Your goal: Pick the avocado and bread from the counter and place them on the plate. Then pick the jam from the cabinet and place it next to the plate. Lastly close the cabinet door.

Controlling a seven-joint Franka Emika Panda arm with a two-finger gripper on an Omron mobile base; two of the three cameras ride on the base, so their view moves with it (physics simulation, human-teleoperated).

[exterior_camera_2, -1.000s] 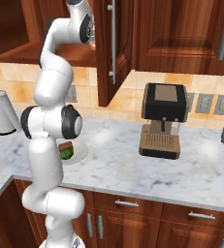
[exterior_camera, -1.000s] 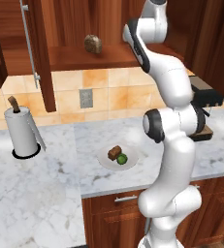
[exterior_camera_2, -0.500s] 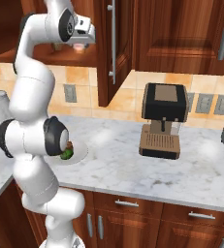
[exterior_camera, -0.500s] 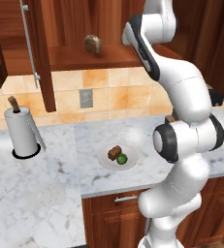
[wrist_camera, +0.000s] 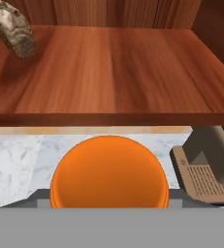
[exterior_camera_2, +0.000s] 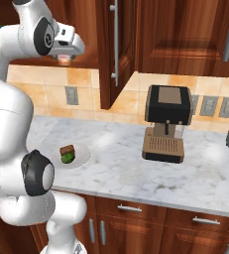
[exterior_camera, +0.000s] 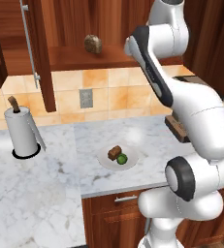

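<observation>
Jam [wrist_camera: 109, 172], orange lid up, sat clamped in the pincer [exterior_camera_2: 63, 59], held just outside the cabinet [wrist_camera: 113, 72] shelf edge, above the surface [exterior_camera_2: 136, 163].

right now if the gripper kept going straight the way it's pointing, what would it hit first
Going by the hand view, the gripper, holding the jam, looks down in front of the cabinet shelf board. The path ahead looks free until the countertop below; the speckled lump sits off to one side. Depth is hard to judge.

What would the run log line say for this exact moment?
plate: bread and avocado on it | gripper: shut on jam, outside cabinet | cabinet door: open
</observation>
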